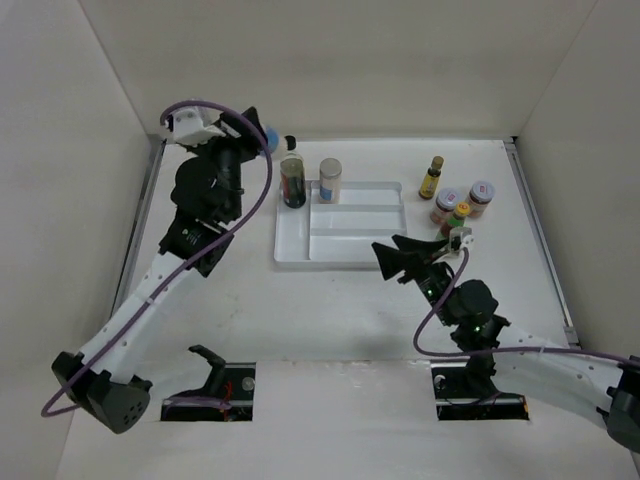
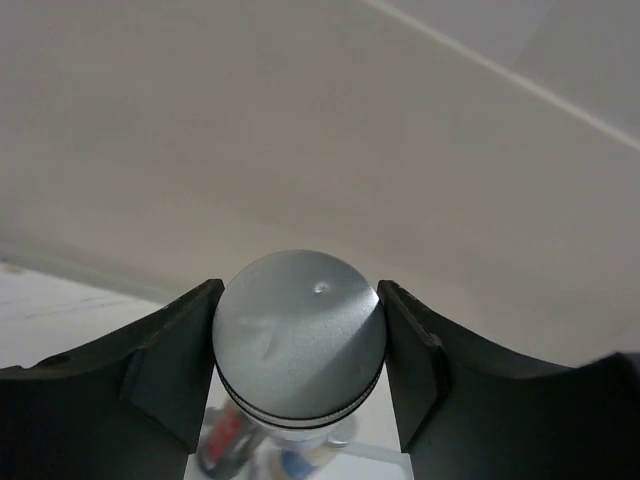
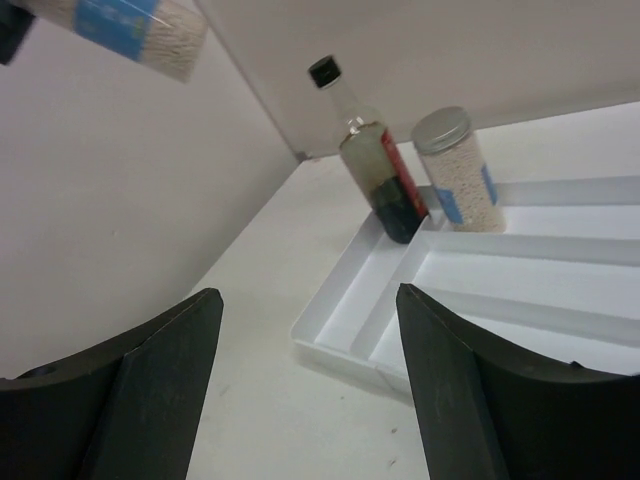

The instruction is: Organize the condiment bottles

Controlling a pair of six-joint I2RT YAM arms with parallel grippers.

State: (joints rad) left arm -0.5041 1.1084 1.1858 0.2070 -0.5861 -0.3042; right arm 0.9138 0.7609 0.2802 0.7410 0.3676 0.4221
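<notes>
My right gripper [image 3: 310, 380] hangs wide and empty off the tray's [image 1: 345, 255] near right corner. I judge it is staged for the red-sauce bottle [image 1: 457, 218] and its three neighbours, which are clustered beyond, off the tray. A dark bottle [image 1: 293, 180] and a blue-labelled jar [image 1: 330, 180] stand upright along the tray's far edge. Farthest back, my left gripper [image 2: 300, 350] pinches a raised jar [image 2: 300, 335] by its silver lid, high enough, I'd guess, to clear those two.

Three bottles [image 1: 292, 182], four jars [image 1: 330, 180] — two red-labelled — one divided tray [image 1: 345, 242].
</notes>
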